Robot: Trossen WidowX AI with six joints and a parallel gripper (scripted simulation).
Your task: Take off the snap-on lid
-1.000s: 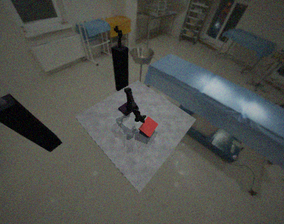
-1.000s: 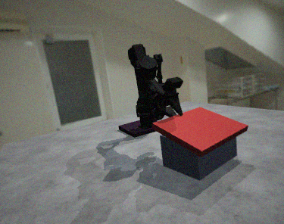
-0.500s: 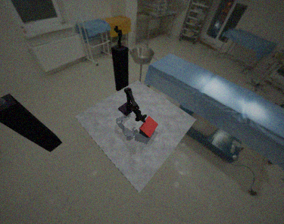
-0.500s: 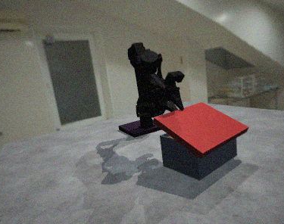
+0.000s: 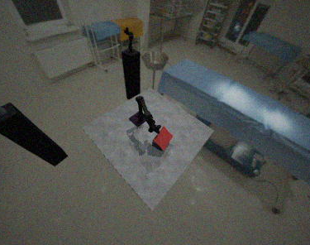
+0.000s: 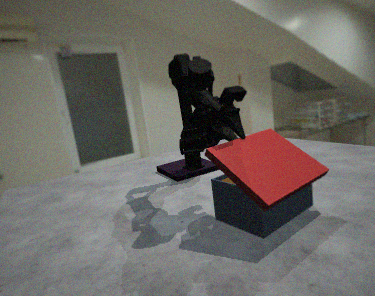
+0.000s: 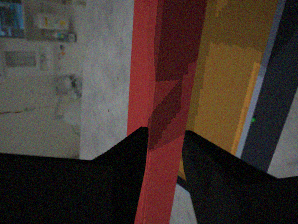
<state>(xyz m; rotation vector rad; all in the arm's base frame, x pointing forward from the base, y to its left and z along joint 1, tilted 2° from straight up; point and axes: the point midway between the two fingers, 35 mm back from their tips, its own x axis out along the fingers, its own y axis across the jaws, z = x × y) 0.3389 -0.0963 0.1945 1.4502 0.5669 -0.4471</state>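
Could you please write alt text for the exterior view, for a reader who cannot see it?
A black robot arm's claw grips one edge of a red lid, tilting it up off a dark blue storage box on a grey marbled table. The lid's near edge rests on the box.

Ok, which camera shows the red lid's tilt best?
The exterior view: the red lid slopes, far edge lifted off the dark box by the pincer. The top view shows only a small red patch, the wrist view just its pinched edge.
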